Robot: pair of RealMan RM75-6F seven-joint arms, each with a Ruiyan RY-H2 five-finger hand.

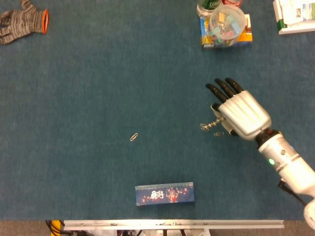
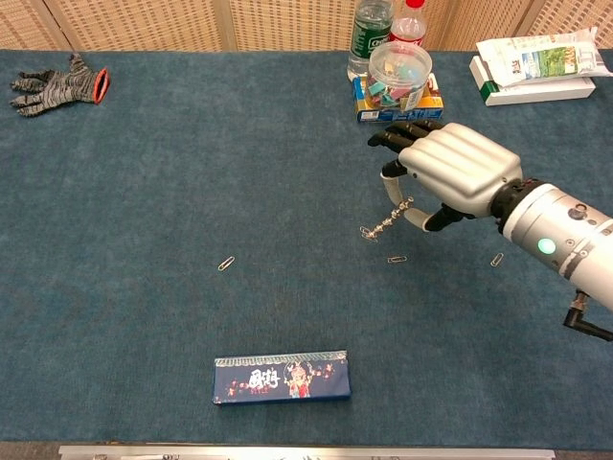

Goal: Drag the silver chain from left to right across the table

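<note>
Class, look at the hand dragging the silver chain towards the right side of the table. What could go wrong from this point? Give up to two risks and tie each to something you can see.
1. The right hand pinches only one end of the chain, so it may slip free.
2. A paperclip lies close beside the trailing end; the chain might snag it and pull it along.

The chain (image 2: 384,226) trails left from the right hand (image 2: 450,175), right of the worktop's (image 2: 172,163) middle. A box (image 2: 281,377) lies by the near edge, a glove (image 2: 56,84) in the far left corner.
</note>
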